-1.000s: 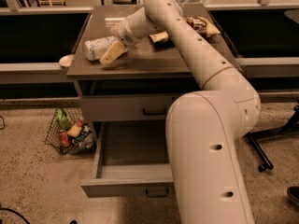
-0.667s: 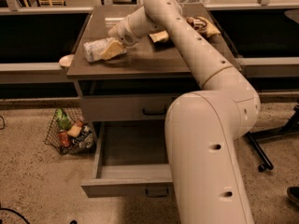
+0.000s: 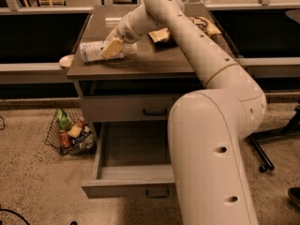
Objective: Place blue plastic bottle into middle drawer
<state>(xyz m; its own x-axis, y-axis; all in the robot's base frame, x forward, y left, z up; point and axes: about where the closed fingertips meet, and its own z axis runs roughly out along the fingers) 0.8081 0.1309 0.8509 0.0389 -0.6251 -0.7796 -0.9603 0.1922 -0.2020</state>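
The end effector (image 3: 113, 48) was clamped across the blue plastic bottle (image 3: 93, 51), held sideways near the bench's (image 3: 154, 60) left edge, perhaps just clear of its surface. The middle drawer (image 3: 133, 146) stood open below, ready to receive it.

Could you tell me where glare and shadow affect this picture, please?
Camera view: warm, dim light; glare streaks the far tabletop; the gripper, at the blue plastic bottle, casts a soft shadow beneath; the open middle drawer lies shaded inside.
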